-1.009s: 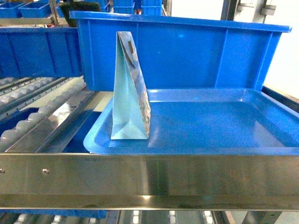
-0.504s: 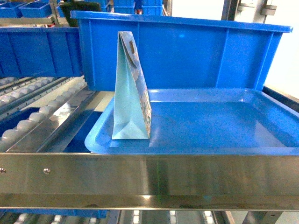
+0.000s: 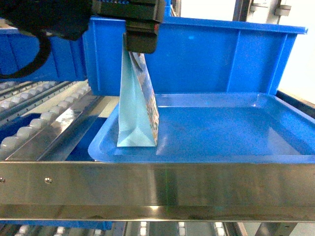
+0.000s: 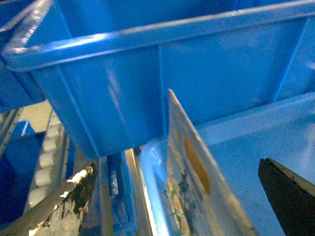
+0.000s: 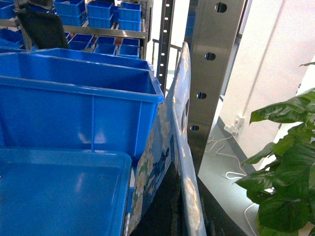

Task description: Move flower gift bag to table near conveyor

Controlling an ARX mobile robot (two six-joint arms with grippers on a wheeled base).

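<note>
The flower gift bag (image 3: 134,105) stands upright at the left end of the shallow blue tray (image 3: 206,156), which sits on the conveyor (image 3: 147,189) in front of a deep blue bin (image 3: 206,59). The left gripper (image 3: 141,48) hangs over the bag's top edge, its fingers (image 4: 69,199) spread apart on either side without touching it. The right wrist view shows a printed bag panel close to the lens but no gripper fingers, so whether the right gripper is clamped cannot be told

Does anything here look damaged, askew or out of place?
One thing stands out. In the left wrist view, the black coating on one of the left gripper's fingers is chipped and flaking, with pale patches showing. The bag stands upright in the tray, and nothing is spilled.
</note>
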